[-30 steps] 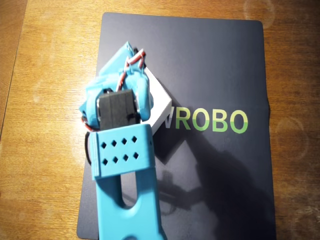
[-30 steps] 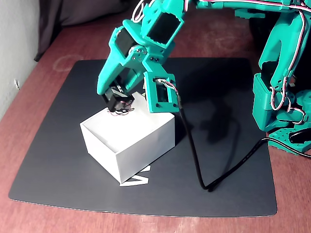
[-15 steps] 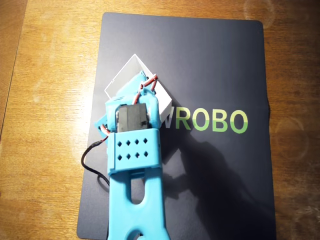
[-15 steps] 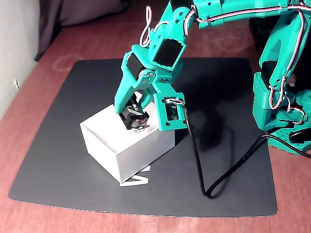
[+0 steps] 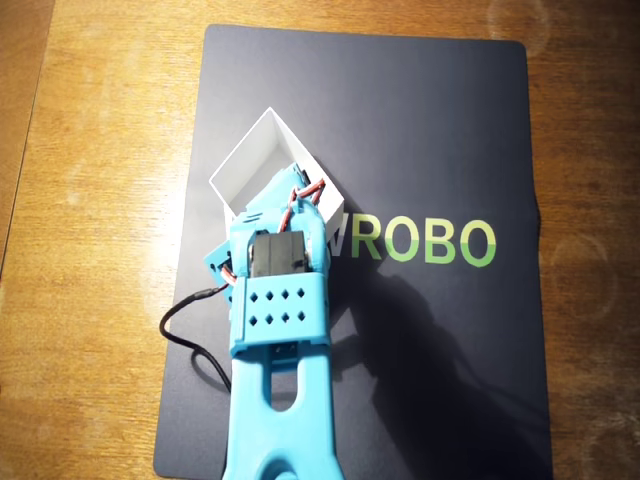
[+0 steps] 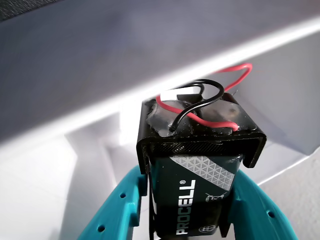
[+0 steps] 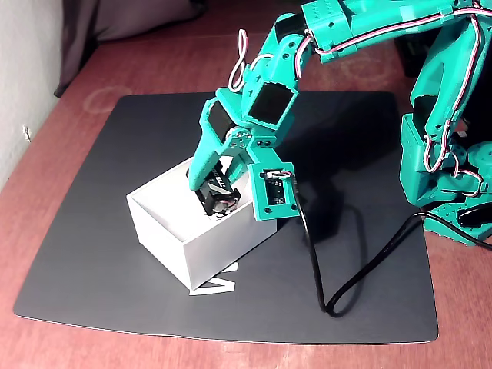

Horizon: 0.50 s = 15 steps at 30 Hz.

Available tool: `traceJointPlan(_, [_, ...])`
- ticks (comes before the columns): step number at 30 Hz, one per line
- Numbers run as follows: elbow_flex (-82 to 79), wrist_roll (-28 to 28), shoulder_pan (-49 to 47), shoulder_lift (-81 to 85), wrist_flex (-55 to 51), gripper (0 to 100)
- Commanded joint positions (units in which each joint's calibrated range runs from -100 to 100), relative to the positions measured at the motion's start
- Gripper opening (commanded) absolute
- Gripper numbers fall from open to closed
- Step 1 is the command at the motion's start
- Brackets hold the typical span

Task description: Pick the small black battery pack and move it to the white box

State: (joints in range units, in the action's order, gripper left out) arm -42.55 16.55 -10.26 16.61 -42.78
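The black battery pack holds a PROCELL battery and has red and black wires on top. My teal gripper is shut on it, one finger on each side. In the fixed view the pack hangs in the gripper just inside the open top of the white box. In the overhead view the gripper reaches over the near corner of the white box, and the pack is mostly hidden under the arm.
The box stands on a dark mat with "ROBO" lettering, on a wooden table. A black cable loops over the mat from the wrist camera. The arm's base stands at the right in the fixed view.
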Motion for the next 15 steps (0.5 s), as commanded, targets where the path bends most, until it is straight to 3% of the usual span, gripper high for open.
traceJointPlan(1, [0.2, 0.2, 0.1, 1.8, 0.9, 1])
traceJointPlan(11, [0.2, 0.3, -0.7, 1.9, 0.8, 2])
traceJointPlan(15, [0.2, 0.3, -0.2, 1.8, 0.4, 13])
